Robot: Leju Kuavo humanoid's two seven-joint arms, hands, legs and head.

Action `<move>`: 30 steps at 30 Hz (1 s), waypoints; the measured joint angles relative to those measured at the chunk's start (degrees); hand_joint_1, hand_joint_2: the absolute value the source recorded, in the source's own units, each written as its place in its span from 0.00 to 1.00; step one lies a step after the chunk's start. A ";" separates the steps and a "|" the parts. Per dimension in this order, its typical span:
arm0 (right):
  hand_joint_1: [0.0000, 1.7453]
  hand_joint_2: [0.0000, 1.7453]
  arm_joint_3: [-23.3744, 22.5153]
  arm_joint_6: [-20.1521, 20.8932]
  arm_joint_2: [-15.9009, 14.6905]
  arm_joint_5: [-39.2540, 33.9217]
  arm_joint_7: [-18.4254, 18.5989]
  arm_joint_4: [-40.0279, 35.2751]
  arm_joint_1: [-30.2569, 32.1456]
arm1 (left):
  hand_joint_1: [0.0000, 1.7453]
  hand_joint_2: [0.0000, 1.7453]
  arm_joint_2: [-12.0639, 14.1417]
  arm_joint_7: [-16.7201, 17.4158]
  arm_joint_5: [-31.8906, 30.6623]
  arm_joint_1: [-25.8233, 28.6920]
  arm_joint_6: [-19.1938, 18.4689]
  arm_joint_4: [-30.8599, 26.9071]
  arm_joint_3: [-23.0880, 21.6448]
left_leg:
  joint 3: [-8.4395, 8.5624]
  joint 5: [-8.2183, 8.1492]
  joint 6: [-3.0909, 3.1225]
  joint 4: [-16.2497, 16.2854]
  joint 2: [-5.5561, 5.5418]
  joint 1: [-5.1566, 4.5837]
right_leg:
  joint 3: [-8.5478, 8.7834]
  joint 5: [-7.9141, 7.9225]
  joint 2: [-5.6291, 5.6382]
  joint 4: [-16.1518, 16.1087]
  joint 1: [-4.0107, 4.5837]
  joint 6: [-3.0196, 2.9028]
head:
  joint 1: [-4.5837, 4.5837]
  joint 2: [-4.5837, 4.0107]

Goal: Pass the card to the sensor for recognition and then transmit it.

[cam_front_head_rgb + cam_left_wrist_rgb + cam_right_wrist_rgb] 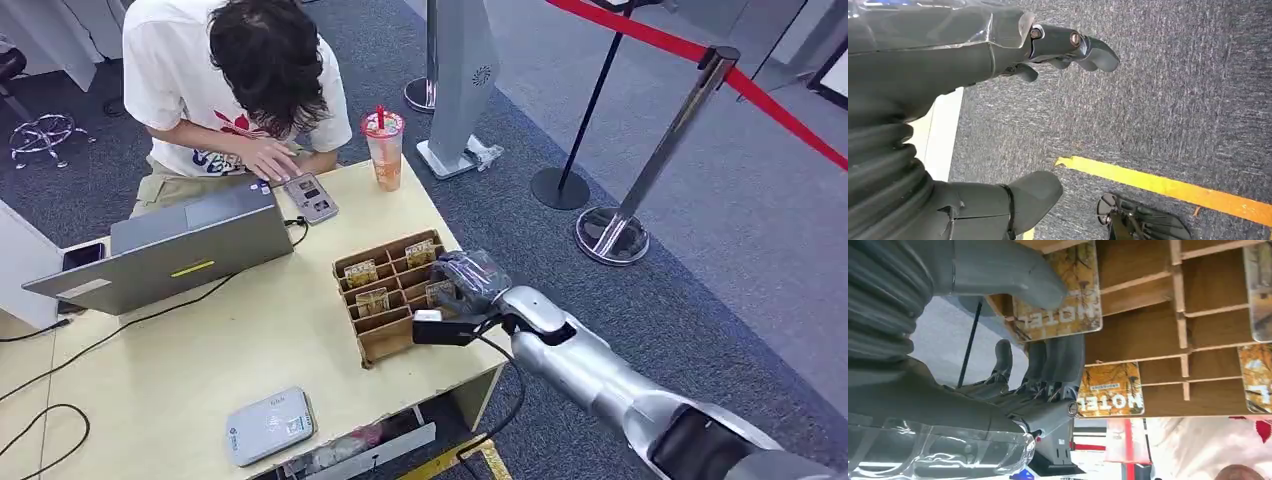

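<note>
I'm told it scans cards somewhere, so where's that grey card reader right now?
In the head view the grey card reader lies flat near the table's front edge, left of the wooden card box and in front of the laptop.

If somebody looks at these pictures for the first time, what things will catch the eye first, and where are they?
Probably the silver right arm, coming in from the lower right, with its robot hand at the brown divided card box near the table's right edge. The right wrist view shows its thumb and fingers around a yellow card printed "HOTEL". Next, the person bent over the far side of the table behind an open laptop, and the red rope barrier on the carpet beyond.
</note>
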 joint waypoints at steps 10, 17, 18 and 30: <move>0.93 1.00 -0.04 0.20 -0.88 -0.83 0.68 -1.49 1.44 | 0.00 1.00 -0.07 -0.02 -0.74 0.10 0.20 0.00 0.00 | 0.03 0.00 0.00 0.00 0.02 0.00 | 0.01 0.00 0.02 0.00 0.00 0.00 | 0.00 0.00; 0.95 1.00 -0.17 2.04 -1.16 -2.12 0.68 -1.81 1.35 | 0.00 1.00 -0.11 0.11 -0.94 0.06 0.24 0.00 0.00 | 0.04 0.00 0.00 0.00 0.02 0.00 | 0.03 0.01 0.02 0.00 0.00 0.01 | 0.00 0.00; 0.94 1.00 -0.28 2.51 -1.18 -2.42 0.63 -1.84 1.33 | 0.00 1.00 -0.11 0.20 -0.94 0.06 0.26 0.00 0.00 | 0.04 0.00 0.00 0.00 0.02 0.00 | 0.03 0.01 0.02 0.00 0.00 0.01 | 0.00 0.00; 0.94 1.00 -1.51 9.59 -2.16 -7.12 -2.18 -1.31 -2.66 | 0.00 1.00 -0.11 0.42 -1.31 0.05 0.13 0.00 0.00 | 0.02 0.04 0.02 0.00 0.01 -0.02 | 0.02 0.06 0.01 0.00 -0.02 0.07 | 0.00 0.00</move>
